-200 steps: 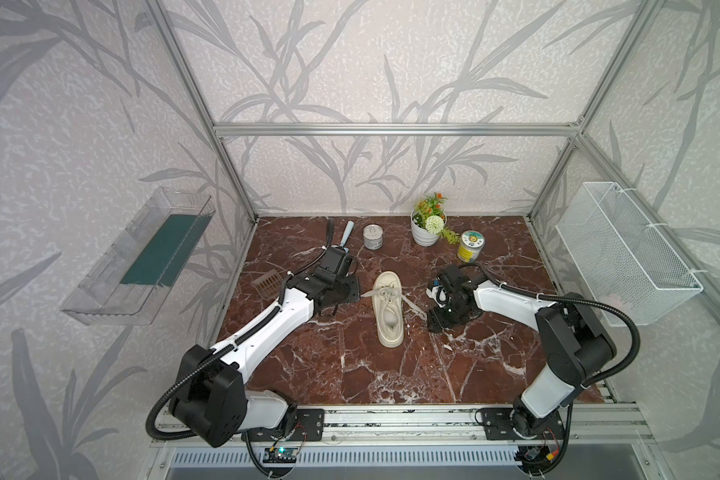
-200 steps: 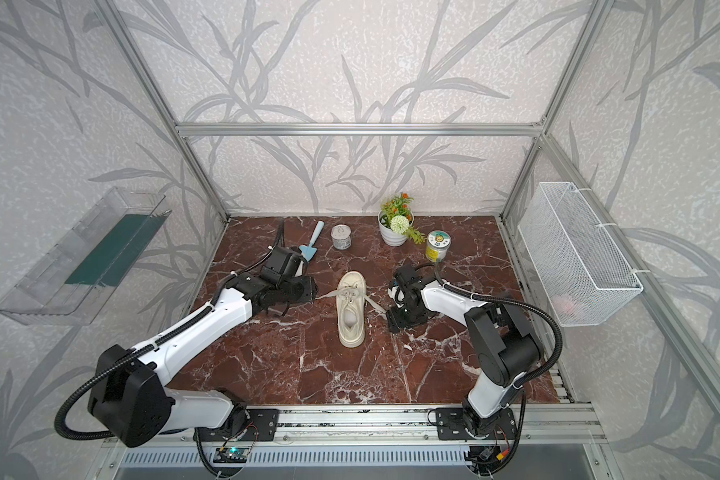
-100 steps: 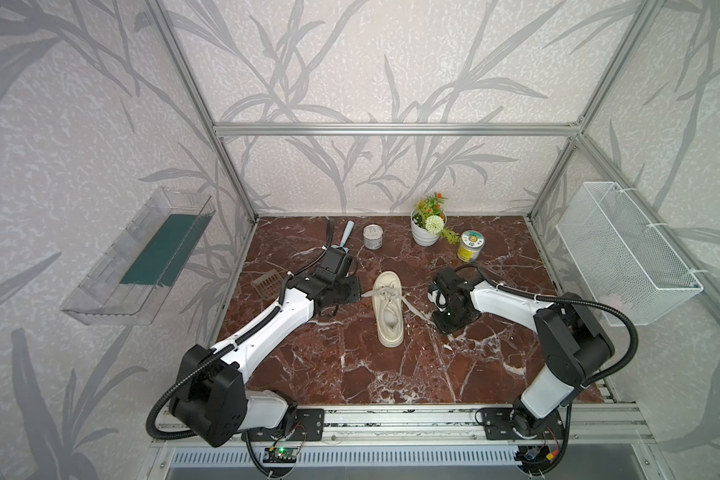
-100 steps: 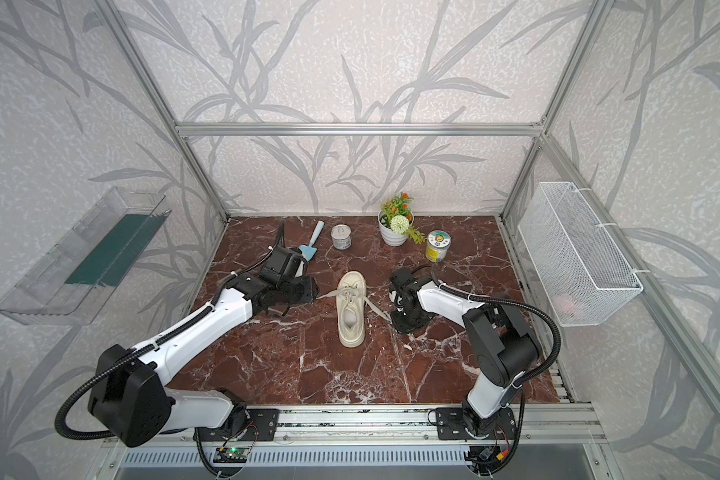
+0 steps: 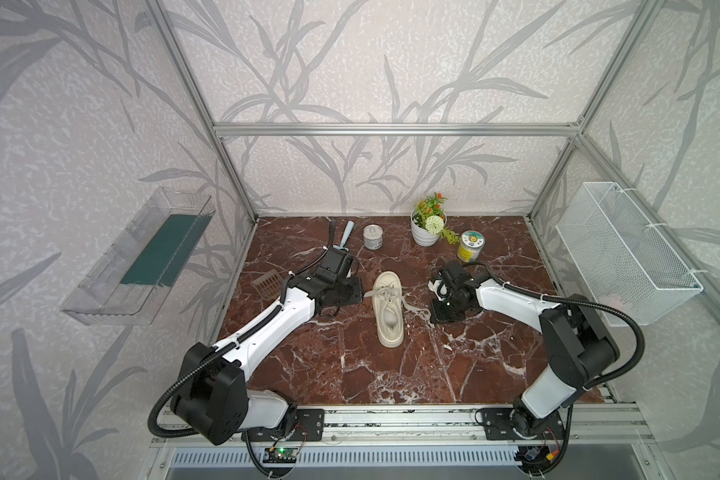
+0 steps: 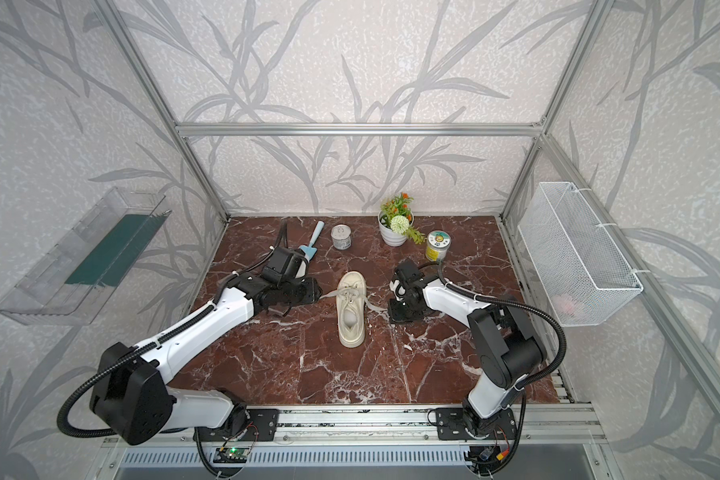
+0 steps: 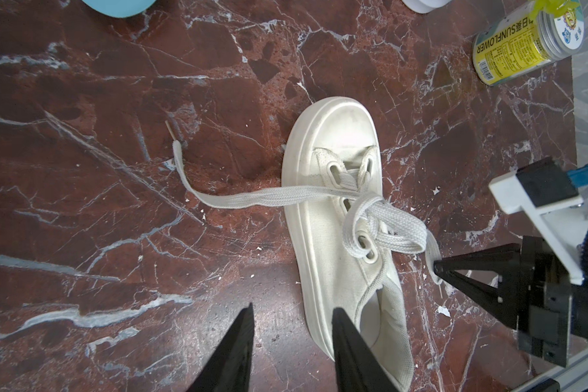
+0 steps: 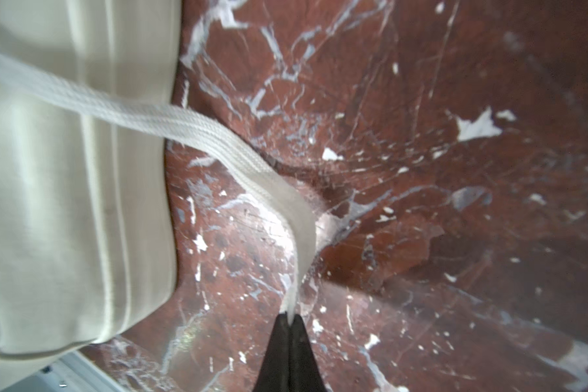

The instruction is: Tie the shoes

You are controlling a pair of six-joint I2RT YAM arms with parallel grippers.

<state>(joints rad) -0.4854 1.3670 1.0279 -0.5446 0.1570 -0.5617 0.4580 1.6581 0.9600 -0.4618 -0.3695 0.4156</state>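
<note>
As one goes up from the metal rail (image 5: 391,419) at the lower edge of both top views, the red marble table (image 5: 350,365) comes first. In the middle of the frame the shoe (image 5: 387,307) stands on it, sole down, with the heel toward the lower edge and the toe toward the upper edge. Just beside the shoe at its left, the left gripper (image 7: 292,309) is raised well above the marble; its two black fingers are partly apart and it has hold of nothing. At the right of the shoe the right gripper (image 8: 290,320) has its jaws pressed fully together on the flat lace (image 8: 248,166), pinched at the very tips close to the table. This lace comes down from the eyelets over the side of the sole. The second lace (image 7: 252,200) lies loose on the marble at the left of the shoe, its end free and apart from both grippers. Above the tongue the two laces cross. Farther back, near the upper edge of the table, are a blue-handled trowel (image 5: 347,229), a small tin (image 5: 373,237), a white flower pot (image 5: 425,232) and a yellow jar (image 5: 470,245), all well apart from the shoe. On the right wall hangs a white wire basket (image 5: 624,249).
</note>
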